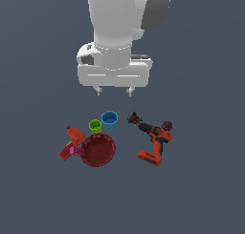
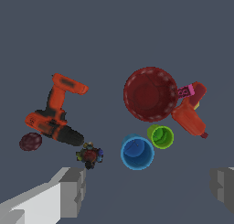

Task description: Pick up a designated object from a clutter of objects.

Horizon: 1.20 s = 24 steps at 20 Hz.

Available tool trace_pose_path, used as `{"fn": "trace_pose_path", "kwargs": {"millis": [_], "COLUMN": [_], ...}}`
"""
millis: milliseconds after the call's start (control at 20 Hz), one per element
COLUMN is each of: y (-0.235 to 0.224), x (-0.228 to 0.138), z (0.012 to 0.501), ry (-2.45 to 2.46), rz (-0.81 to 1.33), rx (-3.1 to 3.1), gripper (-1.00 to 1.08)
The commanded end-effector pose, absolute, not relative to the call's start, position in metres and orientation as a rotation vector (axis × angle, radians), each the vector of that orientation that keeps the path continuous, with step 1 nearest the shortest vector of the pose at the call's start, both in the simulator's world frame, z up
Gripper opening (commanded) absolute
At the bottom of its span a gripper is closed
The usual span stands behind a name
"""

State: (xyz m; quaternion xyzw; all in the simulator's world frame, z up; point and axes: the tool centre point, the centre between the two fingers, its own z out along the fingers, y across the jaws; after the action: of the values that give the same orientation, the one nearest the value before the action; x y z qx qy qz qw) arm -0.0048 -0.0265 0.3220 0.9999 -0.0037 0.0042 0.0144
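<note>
The designated object, a tiny magenta-pink piece (image 1: 74,151) (image 2: 185,91), lies wedged between the dark red bowl (image 1: 98,150) (image 2: 150,94) and the red-orange bottle (image 1: 70,143) (image 2: 189,113), partly overlapped by them. My gripper (image 1: 114,91) (image 2: 148,191) hangs open high above the clutter of objects, over the floor behind the blue cup (image 1: 109,120) (image 2: 137,152). Nothing is between its fingers. The green cup (image 1: 95,126) (image 2: 160,136) stands beside the blue cup, touching the bowl's rim.
An orange-and-black power drill (image 1: 154,144) (image 2: 54,114) lies at the exterior view's right. A small dark multicoloured object (image 1: 133,118) (image 2: 89,155) sits at its chuck tip, and a dark maroon ball-like piece (image 1: 166,125) (image 2: 30,141) rests beside its body.
</note>
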Motion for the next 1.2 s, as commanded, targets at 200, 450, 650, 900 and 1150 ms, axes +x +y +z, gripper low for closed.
{"fn": "trace_pose_path", "kwargs": {"millis": [200,450,650,900,1150], "y": [-0.036,-0.055,-0.054,-0.060,-0.072], "x": [-0.003,-0.001,0.000,0.006,0.020], "z": [0.328,0.339,0.338,0.330,0.313], "ry": [-0.028,-0.062,-0.057,-0.032,0.020], "rz": [0.024,0.045,0.043,0.041,0.035], "rx": [3.108,3.096,3.098,3.100,3.105], "gripper": [1.00,1.00,1.00,1.00,1.00]}}
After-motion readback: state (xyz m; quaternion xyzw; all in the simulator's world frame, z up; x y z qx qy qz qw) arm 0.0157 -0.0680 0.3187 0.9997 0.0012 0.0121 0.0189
